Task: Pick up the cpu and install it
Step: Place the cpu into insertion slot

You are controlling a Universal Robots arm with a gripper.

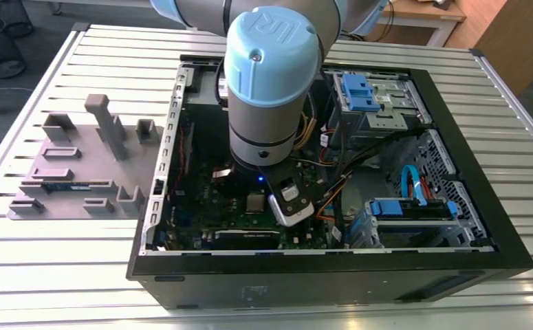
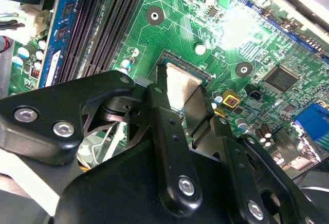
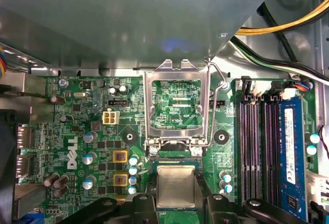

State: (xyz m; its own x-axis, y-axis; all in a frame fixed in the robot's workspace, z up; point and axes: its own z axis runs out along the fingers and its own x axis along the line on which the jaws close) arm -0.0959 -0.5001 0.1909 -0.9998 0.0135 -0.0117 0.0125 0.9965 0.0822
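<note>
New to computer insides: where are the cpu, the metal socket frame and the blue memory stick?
cpu (image 3: 176, 185): first wrist view, its silvery top.
socket frame (image 3: 148, 108): first wrist view, one side bar.
memory stick (image 3: 289, 152): first wrist view, its blue face.

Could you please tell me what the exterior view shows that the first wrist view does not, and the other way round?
Exterior view's own: the arm reaching into the open computer case, the grey fixture tray at the exterior view's left, and the slatted table under both.
First wrist view's own: the cpu at the pincer, next to the socket's open metal frame, with the memory slots alongside.
Shared: the green board and the yellow cables.
</note>
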